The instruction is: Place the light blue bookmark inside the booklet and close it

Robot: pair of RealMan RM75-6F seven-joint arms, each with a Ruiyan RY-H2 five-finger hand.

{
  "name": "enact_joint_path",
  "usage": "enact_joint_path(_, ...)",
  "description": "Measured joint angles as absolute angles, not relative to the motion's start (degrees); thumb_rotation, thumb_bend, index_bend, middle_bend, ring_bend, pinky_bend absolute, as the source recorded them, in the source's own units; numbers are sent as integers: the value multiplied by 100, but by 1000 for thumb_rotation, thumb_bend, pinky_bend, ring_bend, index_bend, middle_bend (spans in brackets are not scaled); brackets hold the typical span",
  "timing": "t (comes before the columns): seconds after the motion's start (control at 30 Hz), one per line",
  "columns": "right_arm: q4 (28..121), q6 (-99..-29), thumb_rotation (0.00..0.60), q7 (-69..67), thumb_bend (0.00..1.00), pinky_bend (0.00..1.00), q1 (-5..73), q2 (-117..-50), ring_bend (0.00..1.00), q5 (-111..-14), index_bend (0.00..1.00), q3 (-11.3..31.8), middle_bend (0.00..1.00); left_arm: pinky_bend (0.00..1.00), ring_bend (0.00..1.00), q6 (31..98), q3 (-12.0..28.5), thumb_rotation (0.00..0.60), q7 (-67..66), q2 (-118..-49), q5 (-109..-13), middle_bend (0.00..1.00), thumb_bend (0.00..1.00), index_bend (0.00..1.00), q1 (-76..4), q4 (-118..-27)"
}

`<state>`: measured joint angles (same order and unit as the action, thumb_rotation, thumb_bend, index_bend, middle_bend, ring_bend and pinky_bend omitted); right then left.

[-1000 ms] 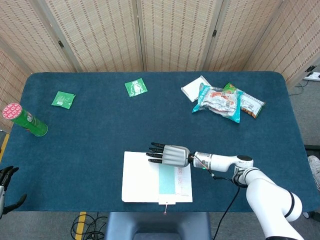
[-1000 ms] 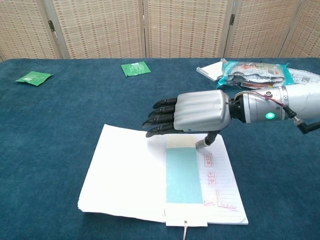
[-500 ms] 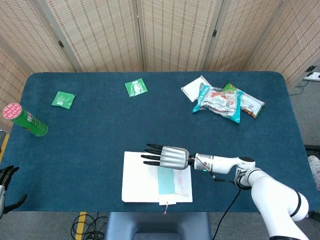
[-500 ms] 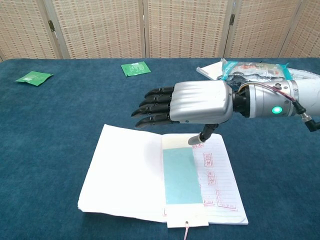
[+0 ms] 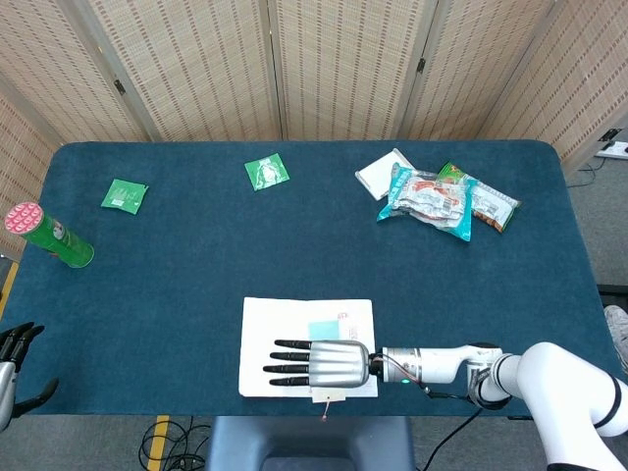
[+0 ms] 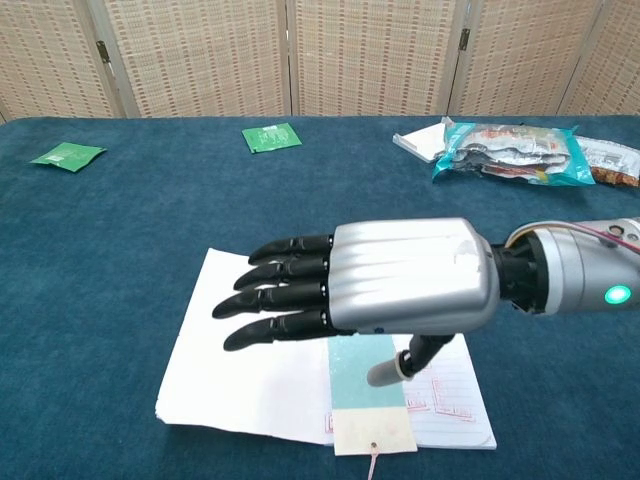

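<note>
The white booklet [image 5: 285, 334] [image 6: 240, 370] lies open at the table's near edge. The light blue bookmark [image 5: 322, 330] [image 6: 365, 372] lies along its lined right page, and its cream tab with a string [image 6: 373, 433] sticks out over the near edge. My right hand [image 5: 319, 363] [image 6: 370, 290] is flat over the booklet, palm down, with its fingers stretched out to the left and nothing in it. It covers most of the bookmark in the head view. Its thumb hangs down close to the bookmark. My left hand [image 5: 15, 355] holds nothing, low at the left and off the table.
Two green packets [image 5: 266, 172] [image 5: 124, 194] lie at the far left and far middle. A green can with a red lid [image 5: 49, 235] stands at the left edge. Snack bags [image 5: 446, 196] [image 6: 510, 150] and a white packet [image 5: 383, 172] sit at the far right.
My right hand has come back from the booklet's far edge to over its near half, and closer to the chest camera. The left hand has barely moved.
</note>
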<state>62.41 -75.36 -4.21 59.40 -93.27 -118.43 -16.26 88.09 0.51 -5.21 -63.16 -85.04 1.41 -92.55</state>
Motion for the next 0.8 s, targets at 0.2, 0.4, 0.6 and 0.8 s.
enact_joint_path(0.2, 6480, -7361, 600, -341, 46, 0, 5894, -9378, 0, -11959, 0, -1651, 0, 202, 153, 8818, 42, 600, -539, -6315, -8503, 163, 269, 190, 151, -9261)
enact_joint_path(0.4, 6553, -7156, 600, -347, 0, 0, 5853, -9543, 0, -12007, 0, -1665, 0, 202, 152, 8815, 37, 600, -526, -6306, -8492, 163, 269, 190, 158, -9253)
enact_joint_path(0.6, 6596, -7078, 600, -326, 0, 0, 5816, -9635, 0, -12053, 0, -1651, 0, 202, 152, 8807, 32, 600, -522, -6316, -8487, 163, 269, 190, 159, -9238)
enact_joint_path(0.8, 6592, -6943, 600, -283, 0, 0, 5800, -9682, 0, -12072, 0, -1653, 0, 202, 153, 8807, 28, 600, -509, -6320, -8471, 163, 269, 190, 171, -9219)
